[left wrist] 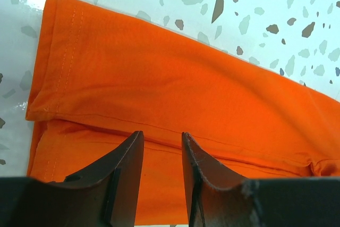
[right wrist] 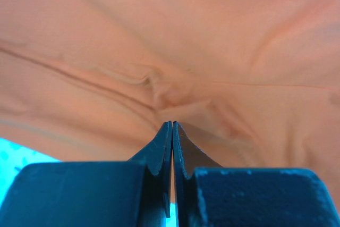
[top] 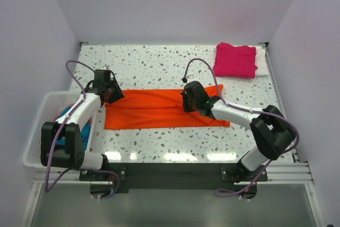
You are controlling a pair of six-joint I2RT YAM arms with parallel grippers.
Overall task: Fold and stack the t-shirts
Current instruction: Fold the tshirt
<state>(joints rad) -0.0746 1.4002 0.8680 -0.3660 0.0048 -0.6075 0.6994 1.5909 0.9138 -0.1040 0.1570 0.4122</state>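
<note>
1. Left edge: the basket point(top: 40, 131) holds the teal tee point(top: 66, 112), not yet folded.
2. Left gripper point(left wrist: 162, 136): fingers apart, over the left end of the orange tee point(top: 154, 110), gripping nothing.
3. The orange tee lies mid-desk as a long folded band.
4. Right gripper point(right wrist: 171, 124): fingers together, seemingly nipping a pucker of orange cloth; the view is too close to be sure.
5. Far right corner: pink tee point(top: 235, 59) stacked on white tee point(top: 261, 62).
6. Step in hand: folding the orange. Next, you need a hold on the left end, then a crosswise fold.

Orange tee point(top: 154, 109), speckled wht tbl point(top: 159, 67)
</note>
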